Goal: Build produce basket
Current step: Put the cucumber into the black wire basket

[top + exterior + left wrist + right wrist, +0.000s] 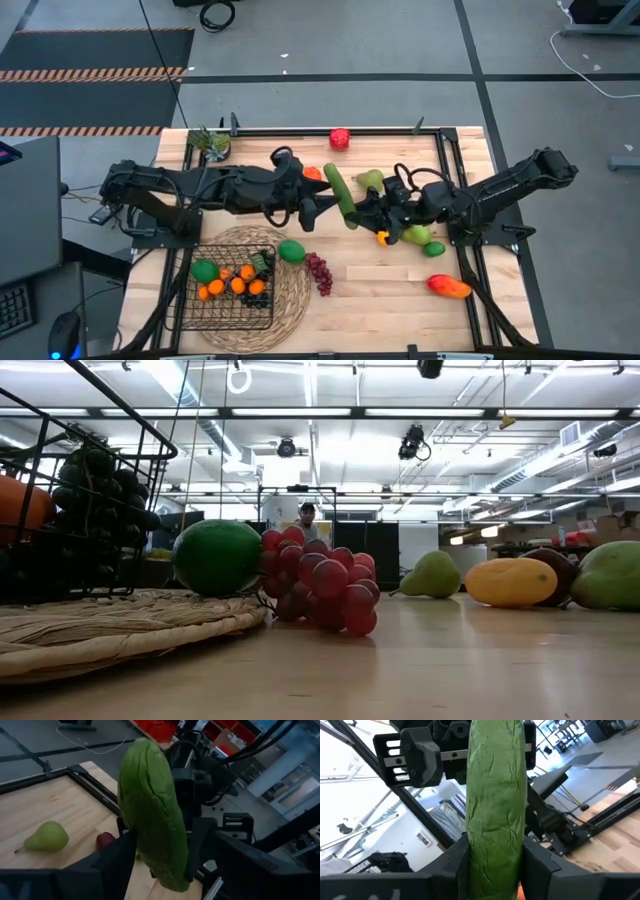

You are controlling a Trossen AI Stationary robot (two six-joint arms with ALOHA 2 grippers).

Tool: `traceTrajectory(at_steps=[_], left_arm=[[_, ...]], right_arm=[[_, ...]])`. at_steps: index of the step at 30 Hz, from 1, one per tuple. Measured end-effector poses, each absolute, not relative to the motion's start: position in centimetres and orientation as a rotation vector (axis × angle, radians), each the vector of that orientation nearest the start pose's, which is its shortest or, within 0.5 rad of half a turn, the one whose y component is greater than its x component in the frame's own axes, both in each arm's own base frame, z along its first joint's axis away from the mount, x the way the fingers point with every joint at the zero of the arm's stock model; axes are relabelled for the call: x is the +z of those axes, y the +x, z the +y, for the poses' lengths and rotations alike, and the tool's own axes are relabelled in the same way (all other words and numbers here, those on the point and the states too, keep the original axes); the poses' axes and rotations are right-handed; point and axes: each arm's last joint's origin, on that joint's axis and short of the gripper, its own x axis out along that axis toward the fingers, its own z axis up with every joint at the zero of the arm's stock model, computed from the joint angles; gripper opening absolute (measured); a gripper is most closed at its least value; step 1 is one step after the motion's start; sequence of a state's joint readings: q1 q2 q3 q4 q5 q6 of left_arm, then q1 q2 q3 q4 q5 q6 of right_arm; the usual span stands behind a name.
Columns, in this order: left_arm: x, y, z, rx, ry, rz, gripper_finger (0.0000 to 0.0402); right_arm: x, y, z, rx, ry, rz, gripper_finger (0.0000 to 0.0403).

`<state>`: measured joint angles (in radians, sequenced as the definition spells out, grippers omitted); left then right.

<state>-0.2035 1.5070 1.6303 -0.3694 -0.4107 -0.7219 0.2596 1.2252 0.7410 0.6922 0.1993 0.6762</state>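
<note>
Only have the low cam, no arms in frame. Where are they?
Observer: Mid-table. The left gripper and the right gripper both clamp the same cucumber.
Operator: What's in the basket besides the dark grapes?
Observer: The basket also holds a lime and several small oranges.
Operator: Anything past the arms?
Observer: A red apple by the far edge.
</note>
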Motion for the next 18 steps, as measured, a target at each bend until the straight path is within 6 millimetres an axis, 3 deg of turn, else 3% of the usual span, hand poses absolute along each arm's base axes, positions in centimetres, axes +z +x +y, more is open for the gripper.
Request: traceTrajectory(at_steps=[6, 18], left_arm=[[42.7, 33.6, -5.2, 0.301, -0.643, 0.156, 0.0266], [42.3, 33.9, -4.8, 0.350, -0.625, 0.156, 0.0240]], right_arm=[[32.1, 27.6, 6.8, 0.139, 0.681, -0.193, 0.0134], [31.7, 29.8, 7.4, 0.163, 0.694, -0.152, 0.0135]])
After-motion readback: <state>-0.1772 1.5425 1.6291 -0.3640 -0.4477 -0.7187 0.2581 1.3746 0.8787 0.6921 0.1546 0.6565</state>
